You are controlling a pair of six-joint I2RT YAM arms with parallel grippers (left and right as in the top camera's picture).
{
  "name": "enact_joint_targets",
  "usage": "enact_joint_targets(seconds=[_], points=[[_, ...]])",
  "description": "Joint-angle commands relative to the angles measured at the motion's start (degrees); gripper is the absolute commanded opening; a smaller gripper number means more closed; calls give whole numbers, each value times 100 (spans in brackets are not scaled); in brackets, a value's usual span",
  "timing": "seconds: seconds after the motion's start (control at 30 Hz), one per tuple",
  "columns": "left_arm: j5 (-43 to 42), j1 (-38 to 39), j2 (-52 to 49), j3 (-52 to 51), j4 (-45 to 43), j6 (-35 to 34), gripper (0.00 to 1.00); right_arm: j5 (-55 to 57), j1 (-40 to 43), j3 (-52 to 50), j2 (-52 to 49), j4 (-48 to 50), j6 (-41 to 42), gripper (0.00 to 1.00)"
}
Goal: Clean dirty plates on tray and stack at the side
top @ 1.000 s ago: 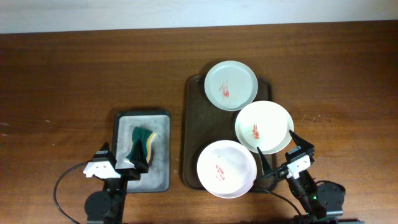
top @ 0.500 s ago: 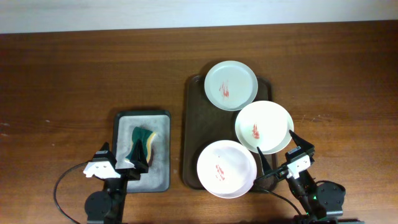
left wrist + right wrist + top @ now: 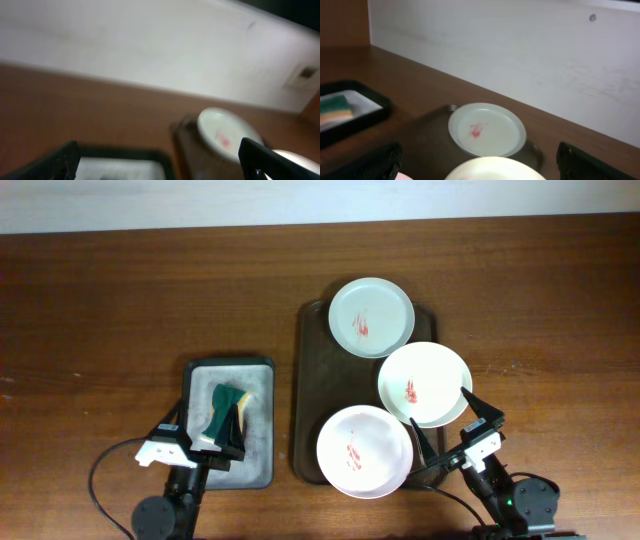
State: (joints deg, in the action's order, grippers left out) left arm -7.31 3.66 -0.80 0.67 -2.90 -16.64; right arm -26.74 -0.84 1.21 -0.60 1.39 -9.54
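From overhead, I see the brown tray [image 3: 310,380] on the wooden table [image 3: 120,290] holding three dirty plates, each with a red smear. A pale green plate [image 3: 371,317] sits at the far end, a white plate [image 3: 425,384] hangs over the tray's right edge, and a pinkish plate [image 3: 364,451] lies at the near end. To the left, a small grey tray [image 3: 230,364] holds a green-and-yellow sponge [image 3: 228,408]. My left gripper [image 3: 203,430] sits over the near part of that small tray with its fingers spread apart, empty, just beside the sponge. My right gripper [image 3: 450,428] is at the near right corner of the brown tray, fingers also spread wide and empty, one tip near the white plate's rim.

The left wrist view is blurred. Both fingertips [image 3: 62,161] show at the bottom corners, far apart, with the small tray's dark rim between them and the pale green plate beyond.

The right wrist view shows the fingers [image 3: 585,162] wide apart. The pale green plate is ahead on the brown tray, a white rim is below it, and the sponge is at far left.
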Motion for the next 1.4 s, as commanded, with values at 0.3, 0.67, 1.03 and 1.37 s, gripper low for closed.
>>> enact_joint_targets(seconds=[0.3,0.67,1.03,1.37], points=[[-343,-35,-3060,4496,3338,52,100,-70,-28,5106,-3469,-3709,577,99],[-372,-35,-6194,7626,6629,48,99,-470,-28,8087,-6450,-6404,577,99],[479,-28,-7552,7077,7611,50,85,1132,-492,6881,-6266,-7176,1862,99],[955,236,-8459,4850,4599,175,59,1071,-713,5847,-6336,-6522,2074,99]])
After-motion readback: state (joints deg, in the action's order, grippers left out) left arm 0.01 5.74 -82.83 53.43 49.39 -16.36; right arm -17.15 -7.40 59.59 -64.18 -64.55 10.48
